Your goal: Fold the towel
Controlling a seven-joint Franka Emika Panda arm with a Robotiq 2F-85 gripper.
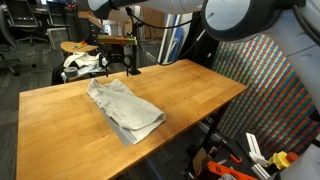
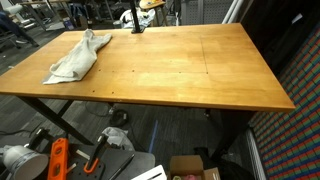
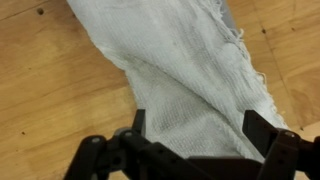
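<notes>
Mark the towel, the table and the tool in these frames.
towel (image 1: 125, 108): exterior view, middle of the rumpled cloth.
table (image 2: 200, 70): exterior view, bare wood of the top.
tool (image 3: 194, 125): wrist view, midway between its fingertips, which stand apart with the towel behind them.

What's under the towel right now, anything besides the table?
The wooden table shows around the towel, which lies crumpled on it. Something flat and grey sticks out from under the towel. Anything else beneath the cloth or between its overlapping layers is covered and cannot be seen.
</notes>
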